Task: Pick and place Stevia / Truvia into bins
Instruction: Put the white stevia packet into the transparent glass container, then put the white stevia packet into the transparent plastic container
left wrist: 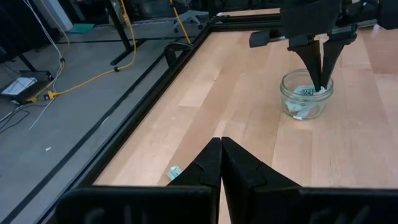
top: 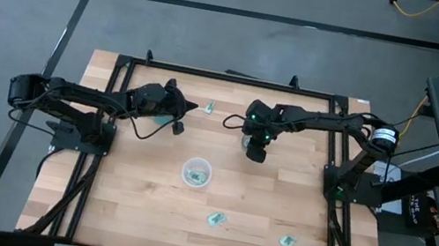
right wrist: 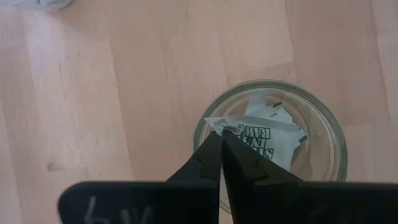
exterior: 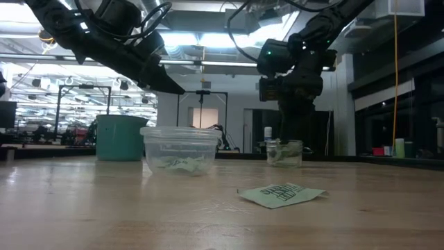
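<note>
Currently catalogued on the wooden desk (top: 132,216):

Right claw (right wrist: 222,138): poised directly over the small clear glass cup (right wrist: 272,143), which stands right of centre towards the far edge. Its jaws are pressed nearly together, tips at the cup's mouth, pinching the corner of a Raw-brand sweetener packet (right wrist: 261,134) that hangs inside the glass. A second white packet appears to lie beneath it.

Left claw (left wrist: 221,163): hovering above the desk near the far edge, left of centre, jaws fully shut and holding nothing. It waits beside the teal cup (exterior: 121,137).

Wide translucent cup (top: 196,173): near the desk's centre, with some packets already inside.

Loose packets: one green packet (top: 209,108) by the far edge between the two arms; two more, (top: 216,220) and (top: 287,241), near the front edge, right of centre.

Step in hand, by my reading: the drop into the glass cup. The packet is within the rim but not yet let go.

Next move calls for: spreading the right jaws enough for the packet to fall, then lifting straight up so the tips clear the glass without tipping it. After that, all three loose packets remain to be fetched, the far-edge one lying nearest both arms.
</note>
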`<state>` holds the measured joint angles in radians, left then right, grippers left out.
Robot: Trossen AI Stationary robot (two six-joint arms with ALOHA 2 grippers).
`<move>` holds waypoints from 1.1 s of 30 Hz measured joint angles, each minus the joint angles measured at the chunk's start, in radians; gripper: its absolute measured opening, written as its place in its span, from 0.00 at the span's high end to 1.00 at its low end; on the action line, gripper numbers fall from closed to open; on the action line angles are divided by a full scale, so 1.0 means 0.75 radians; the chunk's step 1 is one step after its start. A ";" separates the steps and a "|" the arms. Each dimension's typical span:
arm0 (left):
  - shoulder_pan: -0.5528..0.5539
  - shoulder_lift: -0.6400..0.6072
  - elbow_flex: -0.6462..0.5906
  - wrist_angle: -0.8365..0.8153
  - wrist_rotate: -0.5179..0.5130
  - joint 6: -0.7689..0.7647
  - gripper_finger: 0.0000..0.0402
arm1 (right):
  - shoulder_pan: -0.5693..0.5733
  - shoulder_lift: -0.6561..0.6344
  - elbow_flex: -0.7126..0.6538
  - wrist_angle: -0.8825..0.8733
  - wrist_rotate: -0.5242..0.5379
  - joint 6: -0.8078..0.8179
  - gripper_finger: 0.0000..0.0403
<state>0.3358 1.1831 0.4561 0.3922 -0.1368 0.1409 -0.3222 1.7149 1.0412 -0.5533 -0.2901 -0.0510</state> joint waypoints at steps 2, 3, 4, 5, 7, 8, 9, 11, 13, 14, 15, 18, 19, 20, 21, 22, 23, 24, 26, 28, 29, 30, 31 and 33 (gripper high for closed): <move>0.000 0.000 0.000 0.000 0.000 0.000 0.99 | 0.000 0.000 0.000 0.009 0.001 0.026 0.94; 0.000 0.000 0.000 0.000 0.000 0.000 0.99 | -0.001 0.000 0.000 0.008 0.004 0.027 0.93; 0.000 0.000 0.000 0.000 0.000 0.000 0.99 | 0.000 0.000 0.000 0.008 0.015 0.026 0.92; 0.000 0.000 0.000 0.000 0.000 0.000 0.99 | 0.000 0.000 0.000 0.008 0.031 0.026 0.91; 0.000 0.000 0.000 0.000 0.000 0.000 0.99 | -0.001 0.000 0.000 0.007 0.049 0.028 0.87; 0.000 0.000 0.000 0.000 0.000 0.000 0.99 | -0.001 0.000 0.000 0.007 0.051 0.028 0.86; 0.000 0.000 0.000 0.000 0.000 0.000 0.99 | -0.001 0.000 0.000 0.007 0.052 0.027 0.84; 0.000 0.000 0.000 0.000 0.000 0.000 0.99 | -0.001 0.000 0.000 0.007 0.057 0.028 0.81; 0.000 0.000 0.000 0.000 0.000 0.000 0.99 | -0.001 0.000 0.000 0.006 0.058 0.028 0.78; 0.000 0.000 0.000 0.000 0.000 0.000 0.99 | -0.001 -0.001 0.000 0.006 0.058 0.028 0.76; 0.000 0.000 0.000 0.000 0.000 0.000 0.99 | -0.001 -0.001 0.000 0.005 0.058 0.029 0.75; 0.000 0.000 0.000 0.000 0.000 0.000 0.99 | -0.001 -0.001 0.000 0.000 0.059 0.026 0.72; 0.000 0.000 0.000 0.000 0.000 0.000 0.99 | -0.001 -0.001 0.000 0.000 0.059 0.026 0.72; 0.000 0.000 0.000 0.000 0.000 0.000 0.99 | -0.001 -0.001 0.000 0.000 0.059 0.025 0.72; 0.000 0.000 0.000 0.000 0.000 0.000 0.99 | -0.001 -0.001 0.000 0.001 0.059 0.025 0.72; 0.000 0.000 0.000 0.000 0.000 0.000 0.99 | -0.001 -0.001 0.000 0.001 0.059 0.024 0.72; 0.000 0.000 0.000 0.000 0.000 0.000 0.99 | -0.001 -0.001 0.000 0.001 0.059 0.024 0.72; 0.000 0.000 0.000 0.000 0.000 0.000 0.99 | -0.001 -0.001 0.000 0.001 0.059 0.024 0.72; 0.000 0.000 0.000 0.000 0.000 0.000 0.99 | -0.001 -0.002 0.000 0.000 0.059 0.024 0.72; 0.000 0.000 0.000 0.000 0.000 0.000 0.99 | -0.001 -0.005 0.009 -0.027 0.059 0.026 0.71; 0.000 0.000 0.000 0.000 0.000 0.000 0.99 | -0.001 -0.007 0.017 -0.041 0.059 0.026 0.71; 0.000 0.000 0.000 0.000 0.000 0.000 0.99 | -0.001 -0.007 0.030 -0.053 0.059 0.024 0.71; 0.000 0.000 0.000 0.000 0.000 0.000 0.99 | -0.001 -0.008 0.045 -0.074 0.059 0.024 0.71; 0.000 0.000 0.000 0.000 0.000 0.000 0.99 | -0.001 -0.013 0.068 -0.113 0.059 0.024 0.71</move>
<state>0.3358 1.1831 0.4561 0.3922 -0.1368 0.1406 -0.3225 1.7054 1.0925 -0.6382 -0.2455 -0.0329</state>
